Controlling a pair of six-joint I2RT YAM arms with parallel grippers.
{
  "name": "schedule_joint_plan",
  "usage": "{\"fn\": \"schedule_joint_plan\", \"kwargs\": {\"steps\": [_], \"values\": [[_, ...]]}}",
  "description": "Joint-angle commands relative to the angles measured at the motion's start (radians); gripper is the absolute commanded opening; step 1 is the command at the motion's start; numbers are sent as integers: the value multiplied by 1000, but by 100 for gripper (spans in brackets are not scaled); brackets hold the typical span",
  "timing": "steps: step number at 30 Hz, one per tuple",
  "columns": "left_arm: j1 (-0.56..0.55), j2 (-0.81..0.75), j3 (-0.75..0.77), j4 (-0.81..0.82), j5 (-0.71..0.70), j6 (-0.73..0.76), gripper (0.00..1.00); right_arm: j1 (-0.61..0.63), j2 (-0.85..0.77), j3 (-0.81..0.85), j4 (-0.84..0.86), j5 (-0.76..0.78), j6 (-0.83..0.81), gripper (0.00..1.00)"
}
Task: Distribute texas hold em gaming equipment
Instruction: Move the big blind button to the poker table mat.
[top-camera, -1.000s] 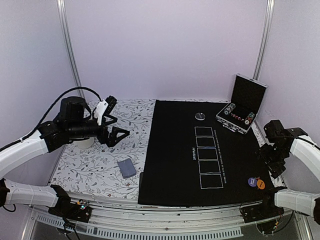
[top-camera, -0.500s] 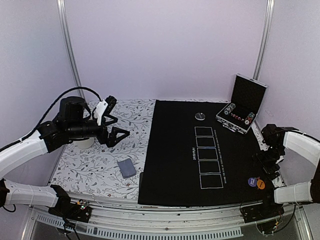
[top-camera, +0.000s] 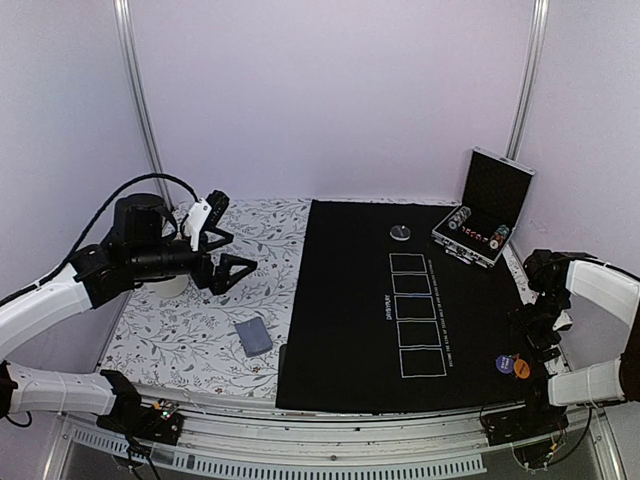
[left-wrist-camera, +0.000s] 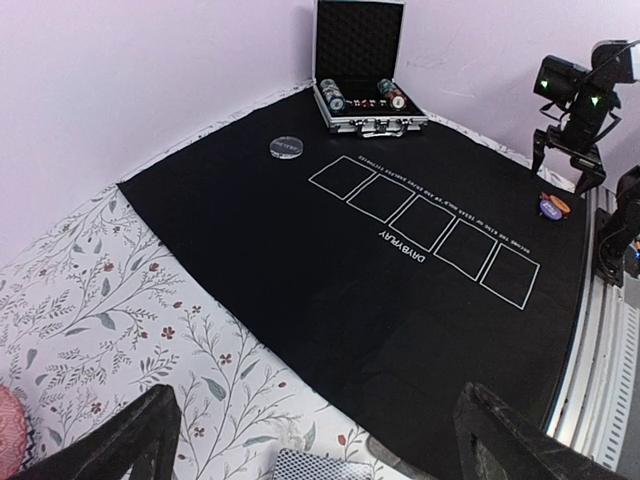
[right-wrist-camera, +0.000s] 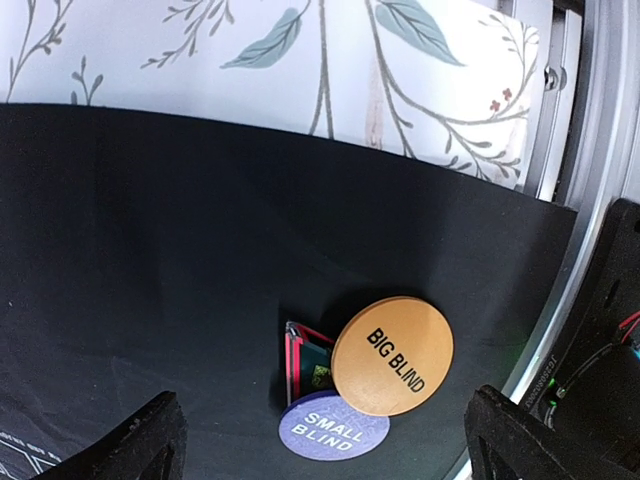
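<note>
A grey-blue deck of cards (top-camera: 254, 337) lies on the floral cloth, and its edge shows at the bottom of the left wrist view (left-wrist-camera: 325, 466). My left gripper (top-camera: 228, 242) hovers open above and behind the deck (left-wrist-camera: 318, 395). An orange "BIG BLIND" disc (right-wrist-camera: 392, 354) overlaps a purple "SMALL BLIND" disc (right-wrist-camera: 333, 430) and a small red triangle marker (right-wrist-camera: 303, 362) at the mat's front right corner (top-camera: 514, 366). My right gripper (top-camera: 540, 325) hangs open directly over them (right-wrist-camera: 325, 400). A silver disc (top-camera: 400, 232) rests at the far end of the mat. Striped poker chips (top-camera: 478, 236) sit in the case.
The open silver-edged case (top-camera: 497, 190) stands at the back right. A black mat (top-camera: 350, 300) with printed card boxes covers the right half of the table. A pink round object (left-wrist-camera: 8, 435) lies at the far left. The metal rail (right-wrist-camera: 590, 200) runs close beside the discs.
My right arm has shifted slightly inward over the discs at the front right corner. The left arm has shifted slightly to the left.
</note>
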Motion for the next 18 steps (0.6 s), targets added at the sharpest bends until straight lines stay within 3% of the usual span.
{"fn": "schedule_joint_plan", "kwargs": {"steps": [1,8,13,18], "values": [[-19,-21,-9,27,8,16,98,-16,-6,-40,49,-42,63,99],[-19,-29,-11,30,17,19,98,-15,-139,-172,163,-17,195,99],[-19,-29,-12,33,39,18,98,-16,-190,-224,230,39,185,100],[-19,-28,-14,35,38,19,98,-16,-159,-244,289,64,163,93]]}}
